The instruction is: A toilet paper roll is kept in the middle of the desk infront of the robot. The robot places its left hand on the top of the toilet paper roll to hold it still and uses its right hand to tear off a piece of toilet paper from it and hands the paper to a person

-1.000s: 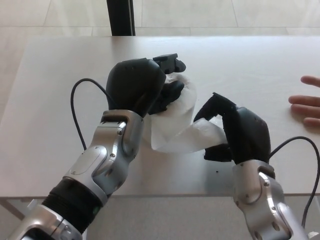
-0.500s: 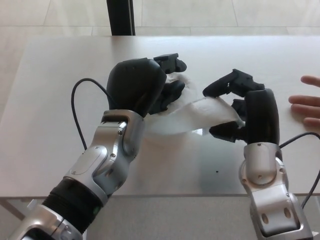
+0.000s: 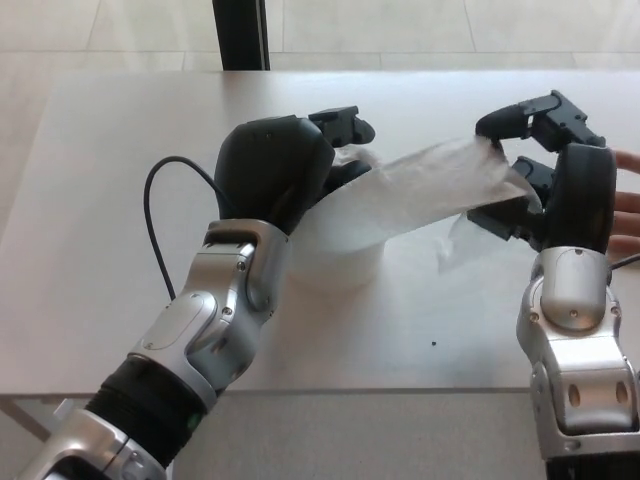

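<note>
Toilet paper roll (image 3: 335, 245) stands mid-tabletop (image 3: 90, 200) under the left hand (image 3: 285, 170), whose fingers press down on it. Right of the roll, the right hand (image 3: 545, 165) pinches the stretched strip (image 3: 420, 190). Tearing is underway; next, probably a sharp tug.
</note>
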